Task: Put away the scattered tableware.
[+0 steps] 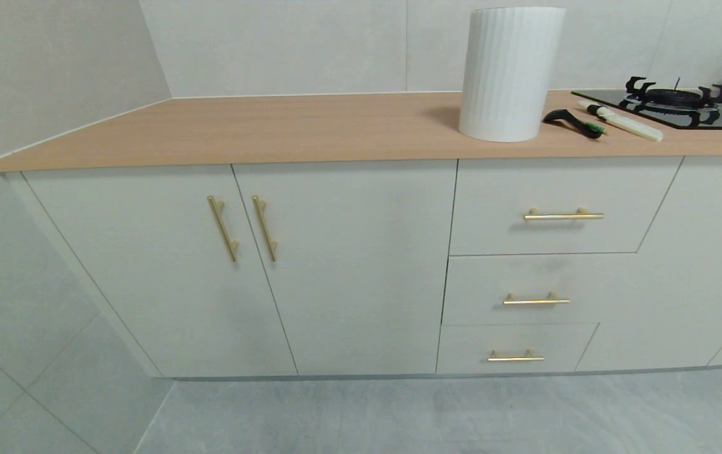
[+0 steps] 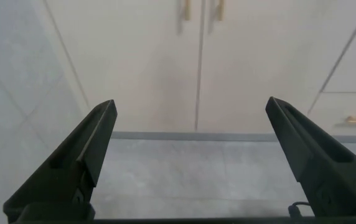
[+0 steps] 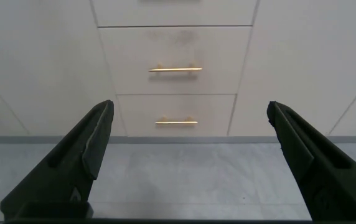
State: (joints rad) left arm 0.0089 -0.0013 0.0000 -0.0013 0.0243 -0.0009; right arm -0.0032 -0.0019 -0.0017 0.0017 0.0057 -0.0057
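On the wooden countertop (image 1: pixel 272 129) at the right lie a black-handled utensil with a green tip (image 1: pixel 572 120) and a cream-coloured knife (image 1: pixel 622 121), side by side next to the stove. My left gripper (image 2: pixel 190 115) hangs open low above the floor, facing the double cabinet doors (image 2: pixel 196 56). My right gripper (image 3: pixel 190 115) is open too, low in front of the drawers (image 3: pixel 175 62), nothing between its fingers.
A tall white ribbed cylinder (image 1: pixel 511 72) stands on the counter beside the utensils. A black gas stove (image 1: pixel 682 101) sits at the far right. Below are double doors with gold handles (image 1: pixel 244 227) and three drawers with gold handles (image 1: pixel 562 215). Grey tiled floor (image 1: pixel 398 416) lies before the cabinet.
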